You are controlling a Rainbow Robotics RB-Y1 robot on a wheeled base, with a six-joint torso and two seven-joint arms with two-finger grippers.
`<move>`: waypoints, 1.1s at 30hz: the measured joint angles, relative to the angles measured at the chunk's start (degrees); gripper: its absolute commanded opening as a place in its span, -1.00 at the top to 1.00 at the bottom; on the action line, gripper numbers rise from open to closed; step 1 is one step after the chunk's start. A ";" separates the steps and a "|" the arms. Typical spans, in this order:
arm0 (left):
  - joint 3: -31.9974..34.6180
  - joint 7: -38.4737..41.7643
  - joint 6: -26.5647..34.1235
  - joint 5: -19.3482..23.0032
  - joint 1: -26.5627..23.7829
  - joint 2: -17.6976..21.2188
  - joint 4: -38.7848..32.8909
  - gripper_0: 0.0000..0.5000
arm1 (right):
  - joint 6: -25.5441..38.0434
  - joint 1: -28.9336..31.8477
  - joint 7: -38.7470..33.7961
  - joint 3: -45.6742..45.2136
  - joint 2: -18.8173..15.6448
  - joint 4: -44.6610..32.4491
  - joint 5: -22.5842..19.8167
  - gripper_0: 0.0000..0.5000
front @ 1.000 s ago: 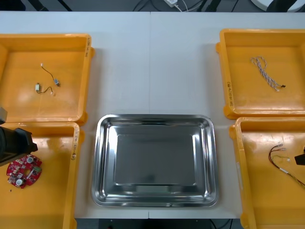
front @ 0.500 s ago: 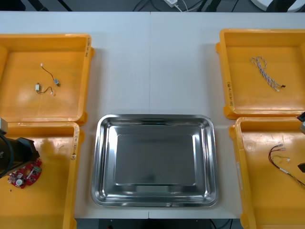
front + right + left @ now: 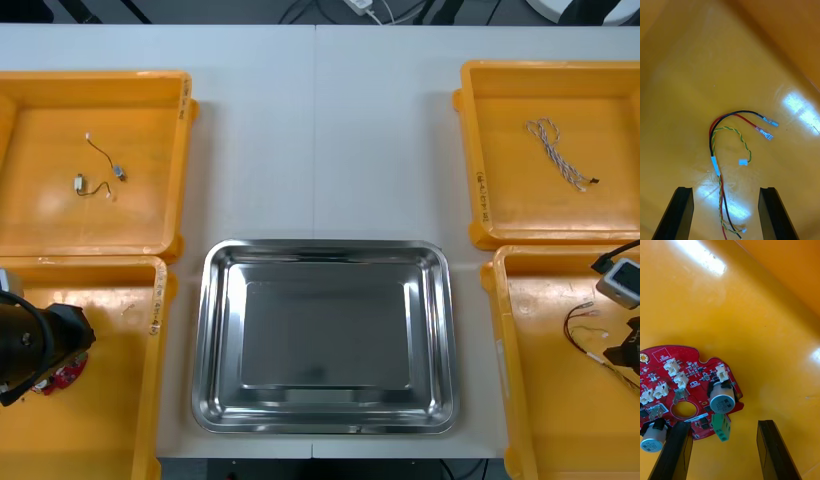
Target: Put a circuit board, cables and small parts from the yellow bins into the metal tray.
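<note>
Two claws: open, empty.
Left claw (image 3: 723, 425): above red circuit board (image 3: 685, 397), in nearer left yellow bin (image 3: 155, 330).
Right claw (image 3: 726, 189): above red and yellow cable (image 3: 730, 150), in nearer right yellow bin (image 3: 497, 330).
Metal tray (image 3: 325, 252): bare, centre of bench (image 3: 320, 130).
Board label (image 3: 696, 419): unreadable.

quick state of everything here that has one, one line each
left gripper, open over the circuit board
right gripper, open over the red and yellow cable
circuit board, flat in the near left bin, ungripped
red and yellow cable, loose in the near right bin, ungripped
metal tray, bare and shiny inside
blue and white cable, lying in the far right bin
small metal parts, lying in the far left bin
</note>
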 measured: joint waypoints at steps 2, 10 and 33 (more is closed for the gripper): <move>-0.56 0.22 -0.44 -0.66 0.36 0.00 0.00 -1.00 | -0.62 0.00 1.71 0.22 0.45 0.86 0.00 -1.00; -1.35 1.69 -0.67 -0.76 0.57 -0.07 0.00 -1.00 | -3.68 0.00 5.70 0.85 1.47 4.04 0.46 -1.00; -1.86 4.33 -2.58 -1.63 0.67 -0.09 0.54 -1.00 | -8.64 0.00 5.72 6.34 1.56 7.03 4.82 -1.00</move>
